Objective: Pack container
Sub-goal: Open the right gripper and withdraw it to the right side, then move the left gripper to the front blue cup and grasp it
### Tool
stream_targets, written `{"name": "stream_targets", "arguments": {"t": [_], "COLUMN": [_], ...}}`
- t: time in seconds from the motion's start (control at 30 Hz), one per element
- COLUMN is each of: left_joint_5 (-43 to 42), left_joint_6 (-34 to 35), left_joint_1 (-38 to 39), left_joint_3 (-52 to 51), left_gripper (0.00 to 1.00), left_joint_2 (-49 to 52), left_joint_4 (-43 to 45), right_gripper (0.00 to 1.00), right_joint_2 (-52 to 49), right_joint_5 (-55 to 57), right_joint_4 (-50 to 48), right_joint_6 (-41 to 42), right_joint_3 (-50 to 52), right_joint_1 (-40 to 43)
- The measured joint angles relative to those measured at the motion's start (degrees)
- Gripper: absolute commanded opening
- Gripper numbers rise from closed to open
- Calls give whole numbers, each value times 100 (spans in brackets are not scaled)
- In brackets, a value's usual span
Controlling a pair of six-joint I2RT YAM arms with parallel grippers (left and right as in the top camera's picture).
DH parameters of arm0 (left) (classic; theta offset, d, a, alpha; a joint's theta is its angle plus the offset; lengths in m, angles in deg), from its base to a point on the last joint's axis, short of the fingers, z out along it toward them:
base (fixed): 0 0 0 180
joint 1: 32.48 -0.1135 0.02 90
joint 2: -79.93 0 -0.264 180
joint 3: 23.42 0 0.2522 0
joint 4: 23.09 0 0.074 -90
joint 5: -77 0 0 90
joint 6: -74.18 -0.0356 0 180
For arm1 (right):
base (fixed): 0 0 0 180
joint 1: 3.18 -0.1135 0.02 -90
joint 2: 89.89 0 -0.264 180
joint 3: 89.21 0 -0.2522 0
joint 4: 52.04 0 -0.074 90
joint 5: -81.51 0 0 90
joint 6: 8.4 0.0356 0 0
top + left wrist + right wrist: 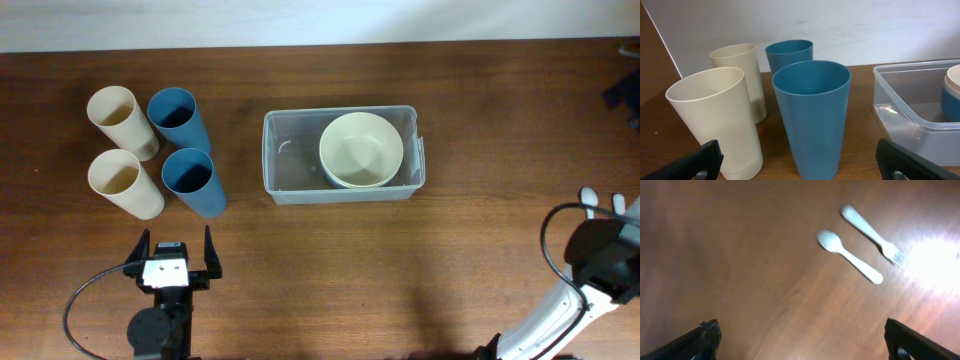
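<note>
The clear plastic container point(293, 163) sits at the table's middle back. Inside it, to the right, a cream bowl point(361, 150) rests on a blue bowl point(951, 102). Left of the container stand two cream cups point(122, 182) and two blue cups point(192, 180), all upright. My left gripper point(173, 252) is open just in front of the cups, and the near blue cup point(812, 115) lies straight ahead between its fingers, untouched. My right gripper point(802, 332) is open above bare wood at the far right. A white spoon point(849, 256) and a white fork point(871, 232) lie ahead of it.
In the left wrist view the container's near corner point(910, 107) is to the right of the cups. The right arm point(604, 255) and its cable are at the table's right front corner. My right gripper is at the right edge.
</note>
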Motion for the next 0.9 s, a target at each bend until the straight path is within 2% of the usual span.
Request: {"name": "stream_targets", "arguments": {"t": [0.37, 0.6, 0.9], "left_joint_5": [0, 28, -79], "left_joint_6": [2, -59, -254], "left_joint_1": [0, 0, -85], "left_joint_3": [0, -2, -9], "left_gripper": [100, 100, 100], "left_joint_2": [0, 0, -7], "left_joint_4": [0, 96, 2448], "right_gripper": [99, 99, 99], "right_joint_2": [-42, -48, -48], "right_joint_5": [7, 7, 9], "right_joint_4": [-348, -409, -422], "right_joint_6": [87, 87, 103], "right_joint_3": [1473, 1738, 1742], "right_joint_1": [120, 120, 120]}}
